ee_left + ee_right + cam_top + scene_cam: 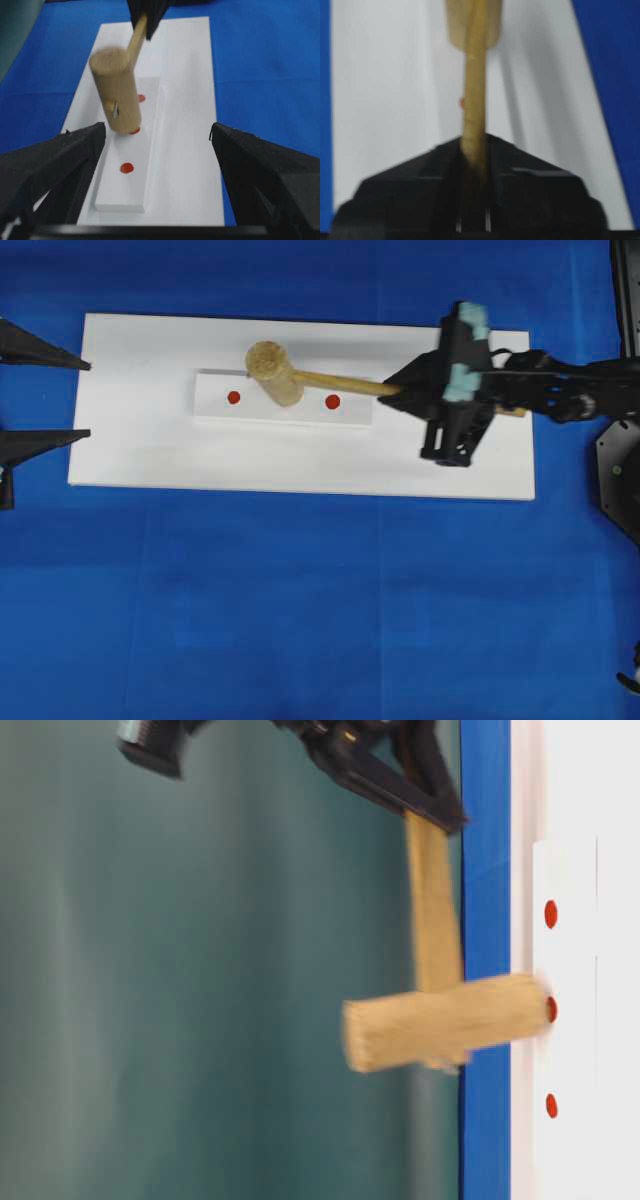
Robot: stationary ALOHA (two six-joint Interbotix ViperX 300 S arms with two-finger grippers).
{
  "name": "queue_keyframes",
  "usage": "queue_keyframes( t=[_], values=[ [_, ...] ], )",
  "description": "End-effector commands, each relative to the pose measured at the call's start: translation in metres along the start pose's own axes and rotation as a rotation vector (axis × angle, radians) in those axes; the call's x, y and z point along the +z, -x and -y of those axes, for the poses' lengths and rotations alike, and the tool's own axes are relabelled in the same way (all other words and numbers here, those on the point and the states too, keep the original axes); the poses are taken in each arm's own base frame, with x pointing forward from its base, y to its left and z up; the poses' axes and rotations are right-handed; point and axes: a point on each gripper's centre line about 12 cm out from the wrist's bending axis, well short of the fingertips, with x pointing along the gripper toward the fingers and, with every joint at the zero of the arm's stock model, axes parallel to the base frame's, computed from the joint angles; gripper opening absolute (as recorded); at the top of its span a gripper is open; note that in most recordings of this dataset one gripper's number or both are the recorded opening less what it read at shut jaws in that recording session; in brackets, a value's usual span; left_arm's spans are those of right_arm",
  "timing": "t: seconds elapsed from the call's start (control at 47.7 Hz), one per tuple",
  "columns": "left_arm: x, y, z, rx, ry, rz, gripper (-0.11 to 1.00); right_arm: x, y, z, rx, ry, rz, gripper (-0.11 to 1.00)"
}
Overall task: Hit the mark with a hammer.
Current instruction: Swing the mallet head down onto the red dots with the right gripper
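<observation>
The hammer (272, 370) is a light wooden mallet. Its thick head (440, 1023) stands end-down on the white strip (355, 412), over the middle dot. That dot is the mark (551, 1010); only a red sliver (135, 131) shows under the head. A red dot (233, 397) lies on one side and another red dot (332, 401) on the other. My right gripper (395, 392) is shut on the hammer's handle (474, 100), well back from the head. My left gripper (90, 398) hovers open at the board's left end, holding nothing; its fingers (60, 160) frame the strip.
The strip sits on a white board (150, 460) on a blue table cover (300, 620). The right arm (560, 390) reaches in from the right edge above the board.
</observation>
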Motion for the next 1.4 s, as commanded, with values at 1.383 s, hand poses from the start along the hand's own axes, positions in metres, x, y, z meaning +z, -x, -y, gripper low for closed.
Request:
queue_keyframes(
  t=[1.383],
  values=[
    [0.003, -0.001, -0.001, 0.004, 0.005, 0.006, 0.84, 0.005, 0.055, 0.005, 0.021, -0.003, 0.122, 0.02]
  ],
)
